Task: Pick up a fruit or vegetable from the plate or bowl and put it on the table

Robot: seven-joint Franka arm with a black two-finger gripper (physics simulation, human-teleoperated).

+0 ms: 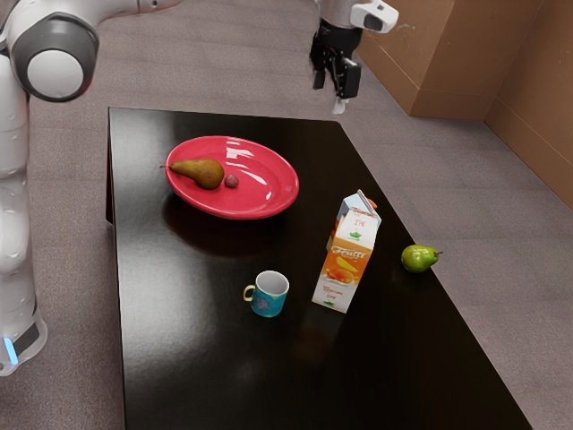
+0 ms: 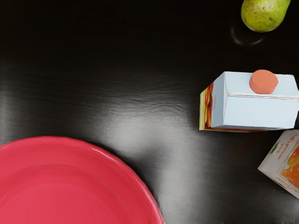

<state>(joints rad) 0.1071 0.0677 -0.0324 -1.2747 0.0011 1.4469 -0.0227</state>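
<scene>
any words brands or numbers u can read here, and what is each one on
"Fru...": on the front of the orange-and-white carton; the ending is unclear.
Orange lettering on that carton's top and lower front: too small to read.
Mug: a small mark, too unclear to call lettering.
Carton with the red cap: no text I can read.

Location type: indoor room, exact use not determinable. The exterior view shows a grey, carpet-like floor [image 1: 501, 260] and a brown wall [image 1: 457, 54] with a corner and a low baseboard [image 1: 439, 105]. A glossy black table [image 1: 188, 358] carries a red plate [image 1: 260, 208], a mug [image 1: 268, 297] and drink cartons [image 1: 344, 273]; this tableware suggests a home or dining area.
</scene>
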